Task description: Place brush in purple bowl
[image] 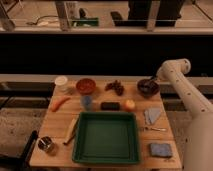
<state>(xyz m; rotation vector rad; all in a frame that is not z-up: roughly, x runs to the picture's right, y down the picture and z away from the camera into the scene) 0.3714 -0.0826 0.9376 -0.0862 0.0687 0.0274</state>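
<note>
The purple bowl [148, 88] stands at the table's far right corner. My gripper [151, 80] is at the end of the white arm [176, 70], right over the bowl's far rim, dark against the bowl. A dark shape lies inside the bowl under the gripper; I cannot tell whether it is the brush or whether the gripper holds it. A banana lies beside the green tray's left edge, far from the gripper.
The orange-red bowl [85, 86], a white cup [61, 82] and a dark cluster [116, 87] stand along the back. A carrot [60, 103], blue cup [87, 102], black block [110, 106] and orange fruit [130, 104] lie mid-table. A green tray [106, 116], grey cloth [152, 115], blue sponge [160, 149] and metal cup [46, 145] are in front.
</note>
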